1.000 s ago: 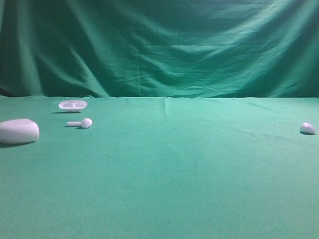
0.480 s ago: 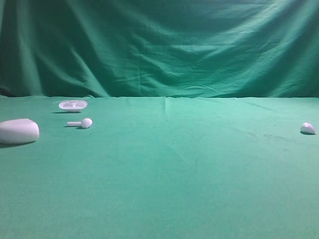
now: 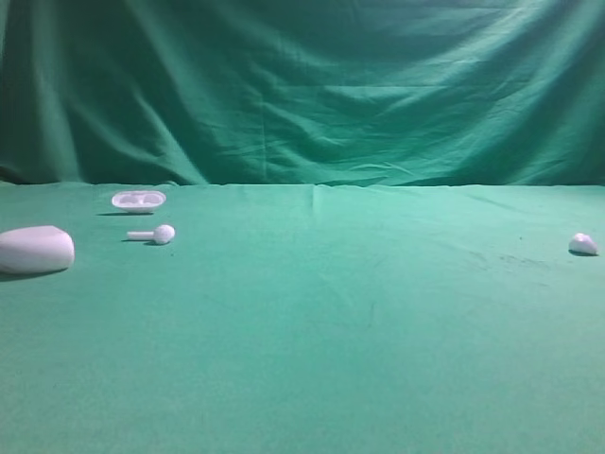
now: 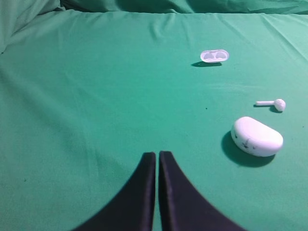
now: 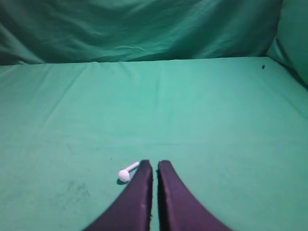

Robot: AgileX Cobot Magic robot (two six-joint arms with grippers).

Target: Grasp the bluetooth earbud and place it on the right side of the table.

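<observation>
The bluetooth earbud [image 3: 583, 244] is a tiny white bud lying on the green table [image 3: 359, 322] near its right edge. In the right wrist view the bluetooth earbud [image 5: 126, 174] shows a round head and a short stem. It lies just left of my right gripper [image 5: 154, 163], whose dark fingers are shut with nothing between them. I cannot tell whether the stem touches the left finger. My left gripper [image 4: 157, 155] is also shut and empty, low over bare cloth. Neither gripper shows in the exterior view.
At the far left lie a large white pebble-like case [image 3: 35, 250] [image 4: 257, 136], a long-stemmed white earbud [image 3: 156, 234] [image 4: 273, 103] and a small open white shell [image 3: 138, 200] [image 4: 214, 56]. A green draped backdrop [image 3: 302, 85] closes the back.
</observation>
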